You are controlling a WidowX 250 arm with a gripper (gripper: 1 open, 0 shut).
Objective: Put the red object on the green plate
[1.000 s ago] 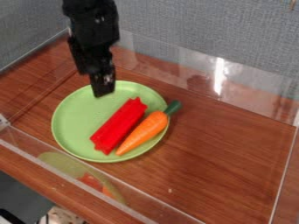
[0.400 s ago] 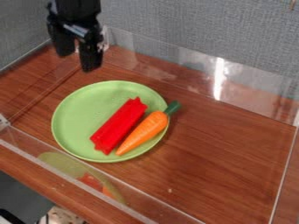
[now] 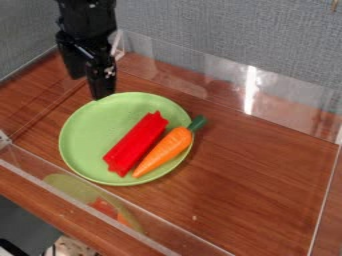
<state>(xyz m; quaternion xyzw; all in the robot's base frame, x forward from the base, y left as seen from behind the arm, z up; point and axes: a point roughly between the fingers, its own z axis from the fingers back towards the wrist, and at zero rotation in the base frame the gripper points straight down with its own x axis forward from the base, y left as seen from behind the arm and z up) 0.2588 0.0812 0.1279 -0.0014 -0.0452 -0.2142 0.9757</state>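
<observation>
The red object (image 3: pixel 135 143) lies flat on the green plate (image 3: pixel 88 128), slanting from lower left to upper right, right of the plate's centre. An orange carrot (image 3: pixel 167 150) with a green top rests against its right side, partly over the plate's rim. My black gripper (image 3: pixel 91 78) hangs pointing down above the plate's far left rim, clear of the red object. Its jaws stand open with nothing between them.
The plate sits on a brown wooden table (image 3: pixel 254 170). Clear acrylic walls (image 3: pixel 247 85) fence the table at the back, the right and along the front edge. A grey textured wall rises behind.
The gripper rose off the plate's far side and swung toward the upper left, then dipped slightly. The red object and the carrot stayed where they were.
</observation>
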